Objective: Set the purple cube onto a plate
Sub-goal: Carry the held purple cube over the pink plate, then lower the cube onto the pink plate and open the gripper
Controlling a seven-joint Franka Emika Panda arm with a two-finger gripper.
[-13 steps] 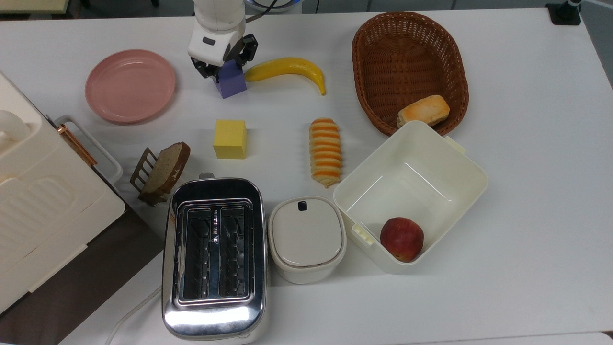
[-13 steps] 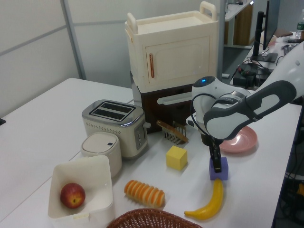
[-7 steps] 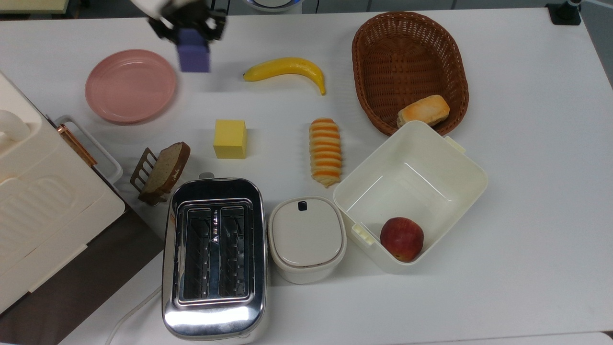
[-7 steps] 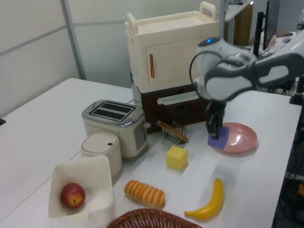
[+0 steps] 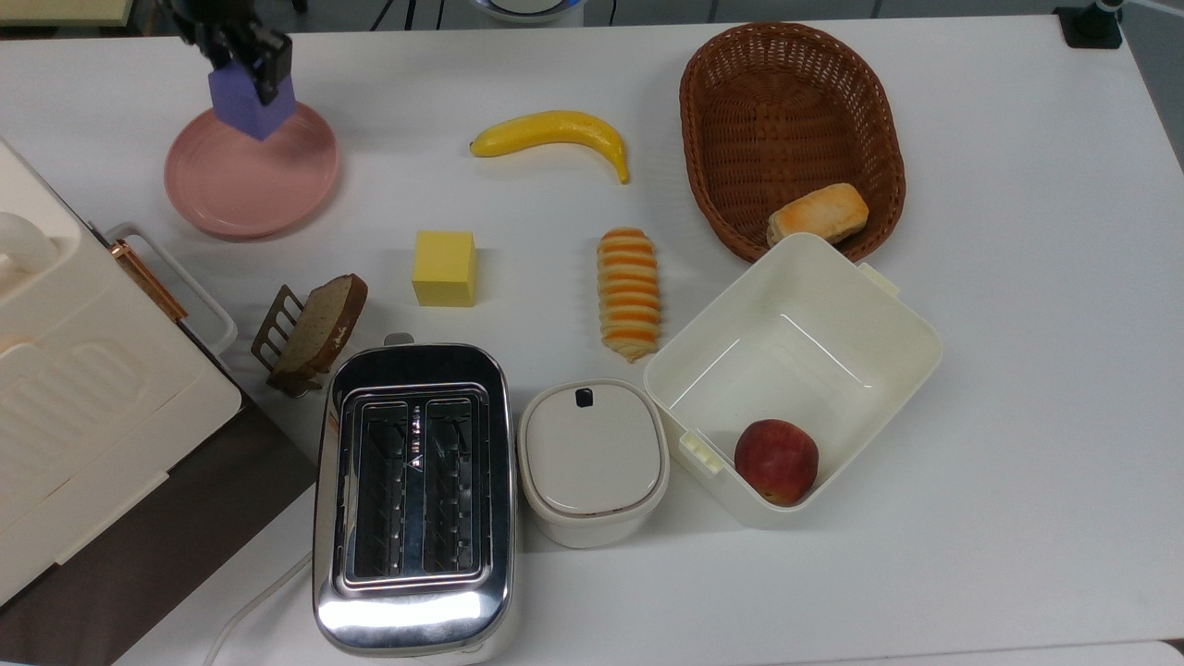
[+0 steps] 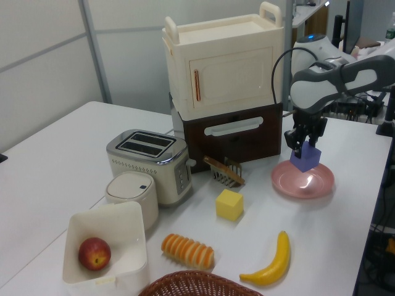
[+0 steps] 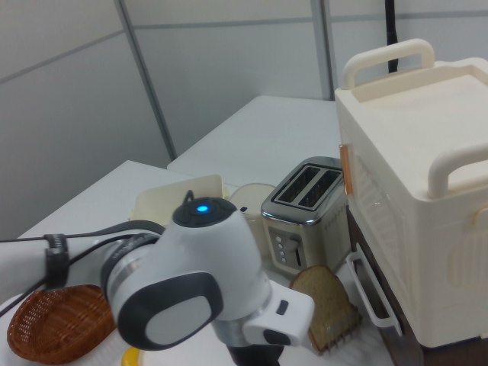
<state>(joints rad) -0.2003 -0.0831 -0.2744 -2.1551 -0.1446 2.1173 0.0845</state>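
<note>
My gripper (image 5: 242,57) (image 6: 304,147) is shut on the purple cube (image 5: 252,104) (image 6: 305,158) and holds it in the air, tilted. The cube hangs over the pink plate (image 5: 236,180) (image 6: 303,182), above its far edge in the top view, and does not touch it in the left view. The plate lies at the far left of the white table in the top view. In the right view the arm's white body (image 7: 194,290) fills the foreground and hides the cube and plate.
A yellow cube (image 5: 445,268), banana (image 5: 553,134), striped bread roll (image 5: 629,292), wicker basket (image 5: 791,129), white box (image 5: 795,370) holding an apple, lidded pot (image 5: 593,458), toaster (image 5: 413,495), toast rack (image 5: 310,331) and cream cabinet (image 5: 74,370) stand around.
The gripper lifted the purple cube from beside the banana and carried it toward the top view's left, from the table to above the pink plate.
</note>
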